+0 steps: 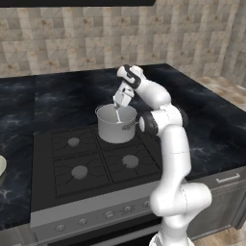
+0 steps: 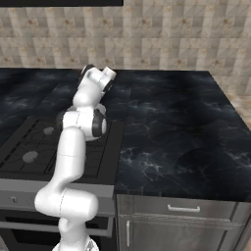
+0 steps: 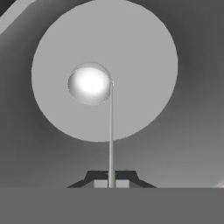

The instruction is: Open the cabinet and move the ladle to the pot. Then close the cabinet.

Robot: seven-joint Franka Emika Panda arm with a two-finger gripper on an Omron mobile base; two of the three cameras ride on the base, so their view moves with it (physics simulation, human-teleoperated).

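Note:
The brushed-steel pot (image 1: 116,127) stands on the back right burner of the stove. My gripper (image 1: 117,102) hangs just over the pot's rim, pointing down, shut on the thin handle of the ladle (image 1: 117,114), which reaches down inside the pot. In the hand view the ladle (image 3: 89,83) shows its shiny round bowl above the pot's pale floor (image 3: 140,39), with the straight handle running back to my shut gripper (image 3: 111,183). The pot's grey wall (image 3: 192,109) surrounds it. The cabinet is out of view.
The black stove top (image 1: 86,163) has several burners. Dark marble counter (image 2: 171,127) stretches to the right. A cream bowl (image 1: 1,168) sits at the left edge. Grey base cabinets with short handles (image 2: 184,208) are below. A tiled wall (image 1: 96,38) stands behind.

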